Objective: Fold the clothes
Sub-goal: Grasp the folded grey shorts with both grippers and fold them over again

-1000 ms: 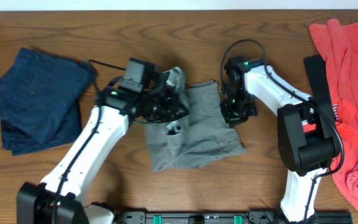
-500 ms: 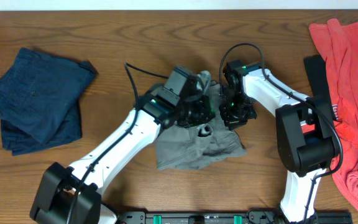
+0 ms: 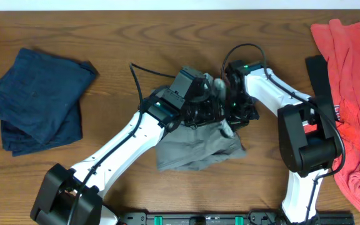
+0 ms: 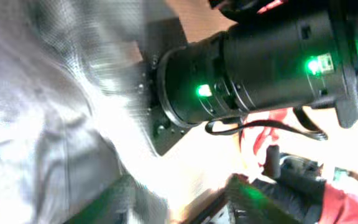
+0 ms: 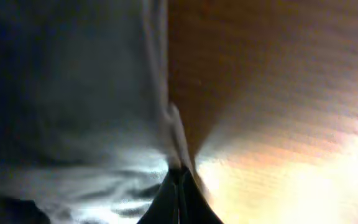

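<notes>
Olive-grey shorts point(image 3: 192, 147) lie bunched at the table's middle, folded over toward the right. My left gripper point(image 3: 216, 107) hovers over their upper right part, close to the right arm's wrist. In the left wrist view its fingers point(image 4: 124, 198) stand apart, grey cloth point(image 4: 48, 124) draped beside the left one and nothing gripped between them. My right gripper point(image 3: 235, 119) sits at the shorts' right edge. The right wrist view shows that gripper point(image 5: 180, 177) shut, pinching a ridge of the grey cloth point(image 5: 73, 112) against the wood.
A folded navy garment point(image 3: 36, 103) lies at the far left. Coral-red clothes point(image 3: 349, 94) are heaped along the right edge, with a black strip point(image 3: 317, 72) beside them. The two arms crowd each other over the shorts.
My left arm swung right across the shorts, carrying their left part over toward the right gripper, and its jaws have now opened. The right gripper stayed put, shut on the cloth.
</notes>
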